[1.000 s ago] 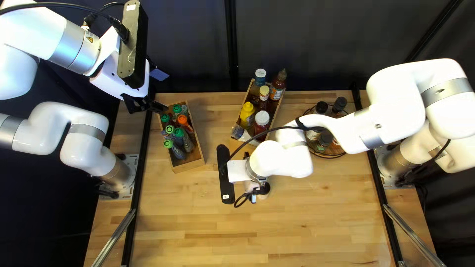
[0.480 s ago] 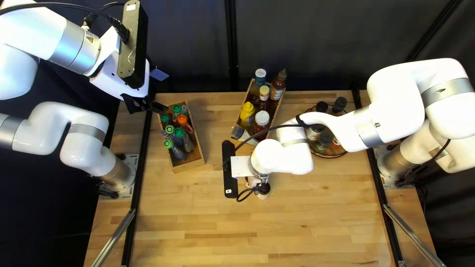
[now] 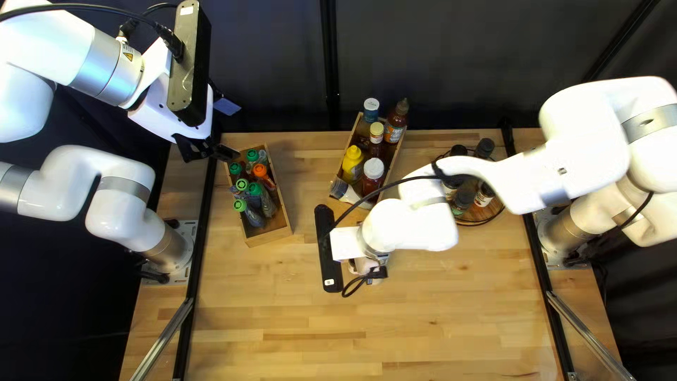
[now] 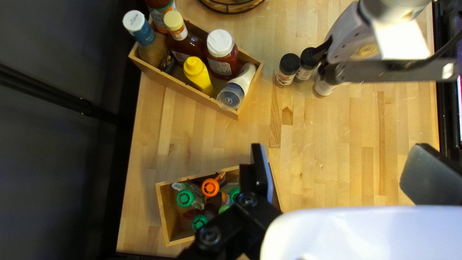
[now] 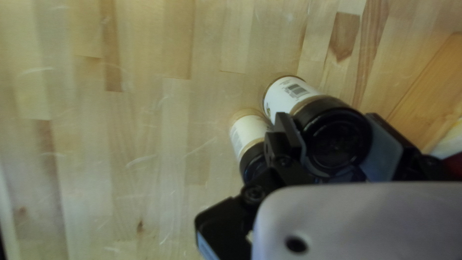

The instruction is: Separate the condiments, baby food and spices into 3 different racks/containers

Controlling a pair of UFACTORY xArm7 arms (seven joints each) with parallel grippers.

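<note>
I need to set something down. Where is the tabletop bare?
The widest bare stretch of tabletop runs from the spice jars toward the near edge. A narrower gap lies between the baby-food box and condiment box. Crowded: around the right gripper, beside the jars.

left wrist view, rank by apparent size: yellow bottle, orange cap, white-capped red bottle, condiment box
1. Condiment box
2. White-capped red bottle
3. Yellow bottle
4. Orange cap

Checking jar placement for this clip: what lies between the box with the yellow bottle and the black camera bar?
The left wrist view shows two black-capped jars standing there, plus another jar, partly hidden.
</note>
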